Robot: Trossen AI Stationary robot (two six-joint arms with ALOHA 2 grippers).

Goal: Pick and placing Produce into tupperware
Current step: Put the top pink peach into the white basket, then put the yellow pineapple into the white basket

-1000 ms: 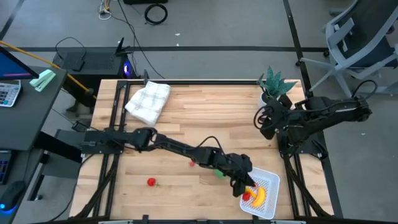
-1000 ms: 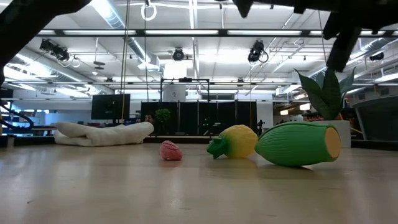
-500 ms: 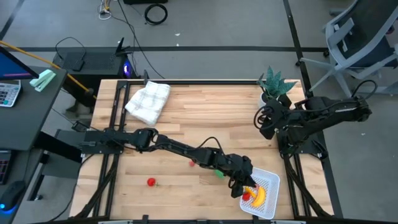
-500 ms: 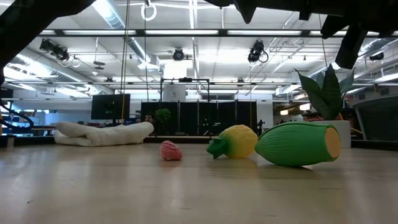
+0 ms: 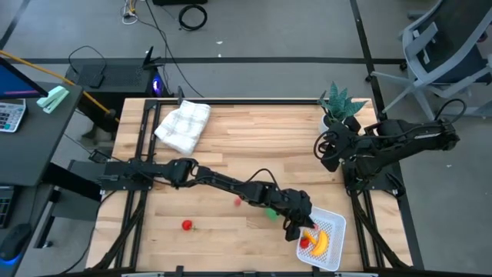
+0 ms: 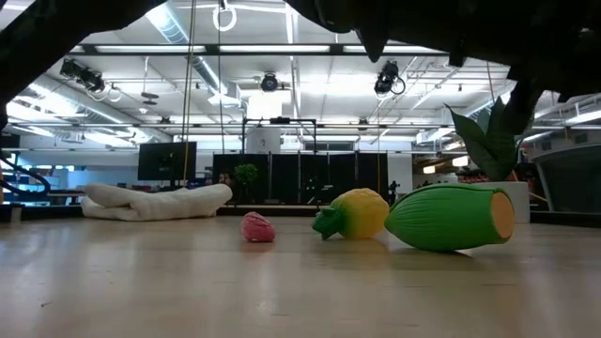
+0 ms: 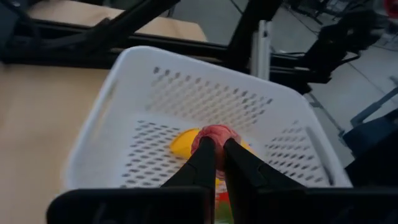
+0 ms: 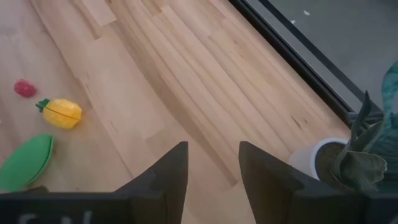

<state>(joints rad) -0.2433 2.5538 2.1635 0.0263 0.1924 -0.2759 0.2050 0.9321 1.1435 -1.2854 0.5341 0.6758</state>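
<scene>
My left gripper reaches over the left end of the white tupperware basket and is shut on a tiny red piece. The yellow banana lies in the basket just behind that piece. In the high view the basket sits at the table's near right, with the banana inside. The green oblong piece, the yellow pineapple and another red piece lie on the wood. A further red piece lies near the front edge. My right gripper hangs open above the table by the plant. My left gripper pinches the tiny red piece between its two fingertips. The fingers slant down from the table's left into the basket. The piece sits just over the banana; I cannot tell whether it touches it.
A white checked cloth lies at the far left of the table. A green spiky plant in a white pot stands at the far right corner, beside my right arm. Bare wood lies open across the table's middle.
My left arm has shifted slightly at the basket's left end, and its dark shape fills more of the top of the low view. The produce on the table has stayed put.
</scene>
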